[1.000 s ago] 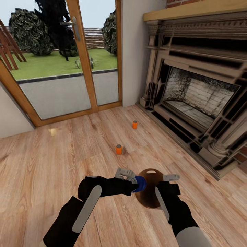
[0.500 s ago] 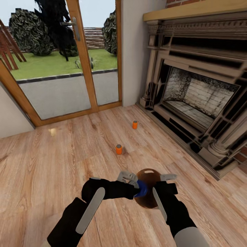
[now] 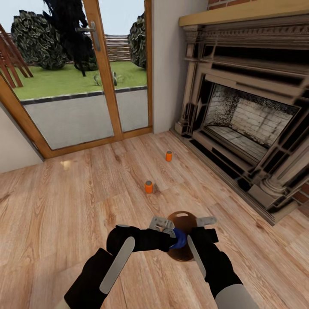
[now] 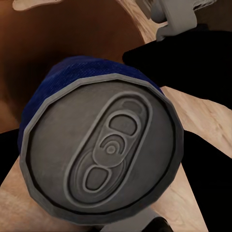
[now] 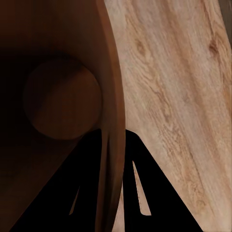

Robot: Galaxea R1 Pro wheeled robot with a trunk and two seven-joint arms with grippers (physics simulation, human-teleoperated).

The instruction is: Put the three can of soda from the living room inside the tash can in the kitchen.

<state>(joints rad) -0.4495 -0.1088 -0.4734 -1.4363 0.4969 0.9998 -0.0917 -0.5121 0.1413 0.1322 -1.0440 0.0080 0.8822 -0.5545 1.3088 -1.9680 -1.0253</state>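
Blue can (image 3: 178, 240): grey pull-tab top, clenched in my left gripper (image 3: 168, 230) over bin mouth | bin (image 3: 182, 251): copper-brown, dark inside, rim pinched by my right gripper (image 5: 113, 145) | two orange cans (image 3: 148, 186) upright on floor (image 3: 64, 206)

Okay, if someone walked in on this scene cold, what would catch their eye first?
Probably the blue soda can clamped in the left gripper right over the mouth of the copper-brown bin, whose rim the right gripper pinches. Next, two orange cans standing on the wood floor beyond, between the glass doors and the dark carved fireplace.
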